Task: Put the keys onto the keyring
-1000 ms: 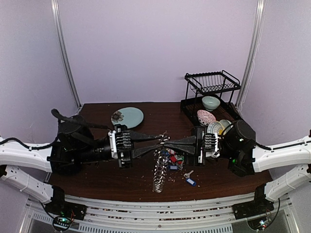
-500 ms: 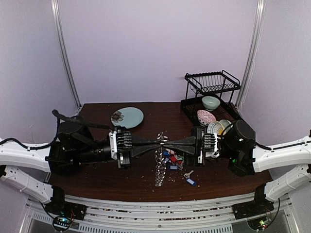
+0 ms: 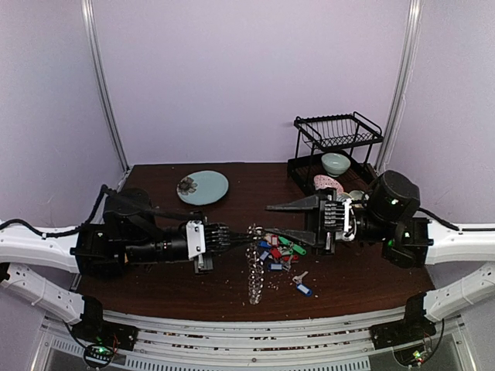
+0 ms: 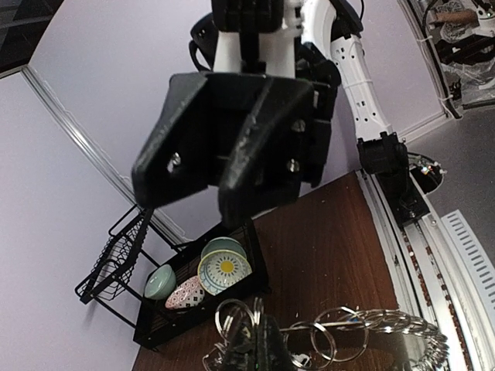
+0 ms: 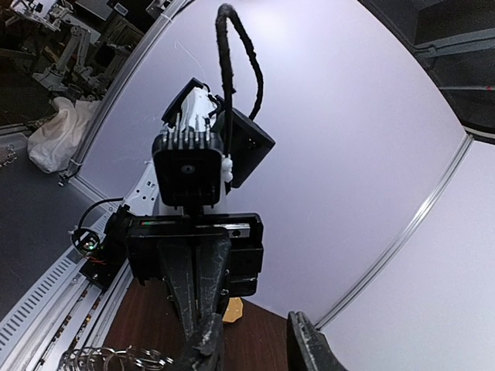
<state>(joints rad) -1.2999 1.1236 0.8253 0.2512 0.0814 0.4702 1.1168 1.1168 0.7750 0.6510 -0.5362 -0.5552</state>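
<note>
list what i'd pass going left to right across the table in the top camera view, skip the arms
pale blue plate → keyring → loose blue-tagged key → pale green bowl. The pile of tagged keys is left out, since it overlaps its neighbours.

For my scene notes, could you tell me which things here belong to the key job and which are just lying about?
Job in hand: keyring, tagged keys, left gripper, right gripper.
Lying about: plate, dish rack, bowls.
</note>
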